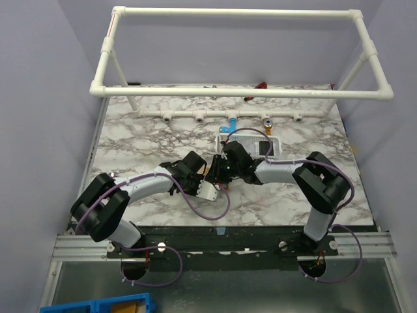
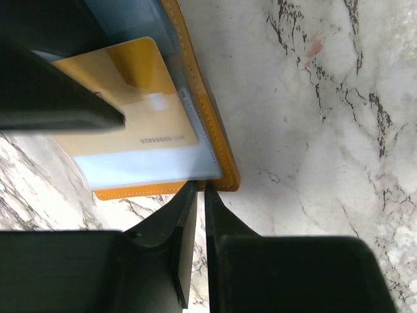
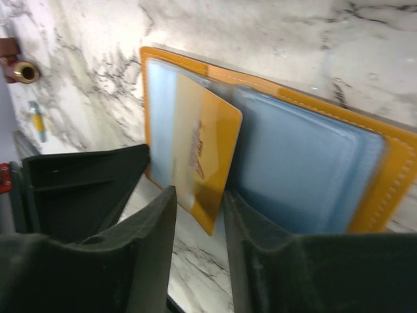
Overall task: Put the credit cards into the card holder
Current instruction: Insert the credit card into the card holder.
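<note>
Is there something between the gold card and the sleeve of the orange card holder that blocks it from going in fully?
Nothing visible blocks it. The gold card is already partly inside a clear sleeve of the open card holder; only a strip along one edge sticks out, between the open fingers of the right end effector.

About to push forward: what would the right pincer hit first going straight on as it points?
Most likely the gold card, its corner inside the open right pincer; the orange wallet lies just behind. Depth is unclear.

Setting is a robotics lab cell: white PVC pipe frame [image 1: 241,92] over marble-patterned tabletop [image 1: 150,124], plain lilac walls [image 1: 39,98], aluminium mounting rail [image 1: 71,246].
</note>
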`<state>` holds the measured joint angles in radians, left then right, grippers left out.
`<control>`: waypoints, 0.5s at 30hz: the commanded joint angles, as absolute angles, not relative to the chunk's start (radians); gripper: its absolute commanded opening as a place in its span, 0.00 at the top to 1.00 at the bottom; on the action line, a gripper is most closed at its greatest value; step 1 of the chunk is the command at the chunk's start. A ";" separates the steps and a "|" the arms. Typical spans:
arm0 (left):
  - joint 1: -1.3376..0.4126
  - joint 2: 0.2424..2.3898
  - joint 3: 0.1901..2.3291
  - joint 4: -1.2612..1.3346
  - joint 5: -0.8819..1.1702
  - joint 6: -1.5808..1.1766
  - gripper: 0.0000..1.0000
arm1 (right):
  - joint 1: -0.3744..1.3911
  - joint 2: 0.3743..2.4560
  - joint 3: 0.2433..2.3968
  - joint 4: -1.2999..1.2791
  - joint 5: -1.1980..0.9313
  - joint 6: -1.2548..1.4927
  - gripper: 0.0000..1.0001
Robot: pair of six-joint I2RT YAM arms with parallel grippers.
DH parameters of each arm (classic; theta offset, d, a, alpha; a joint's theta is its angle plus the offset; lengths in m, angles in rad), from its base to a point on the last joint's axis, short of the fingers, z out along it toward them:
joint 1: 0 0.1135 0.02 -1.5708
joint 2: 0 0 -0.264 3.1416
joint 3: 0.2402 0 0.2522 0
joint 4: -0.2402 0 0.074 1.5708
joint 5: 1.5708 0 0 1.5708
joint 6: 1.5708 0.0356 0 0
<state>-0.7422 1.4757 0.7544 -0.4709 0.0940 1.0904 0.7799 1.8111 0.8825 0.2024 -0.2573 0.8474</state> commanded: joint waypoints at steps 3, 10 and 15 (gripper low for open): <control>-0.733 1.480 0.721 -0.503 0.118 1.080 0.89 | 0.774 1.775 0.880 -0.025 -0.134 0.756 0.72; -0.732 1.485 0.724 -0.502 0.116 1.083 0.89 | 0.775 1.769 0.911 -0.025 -0.136 0.737 0.85; -0.732 1.487 0.722 -0.495 0.112 1.093 0.89 | 0.774 1.793 0.932 -0.013 -0.110 0.738 0.85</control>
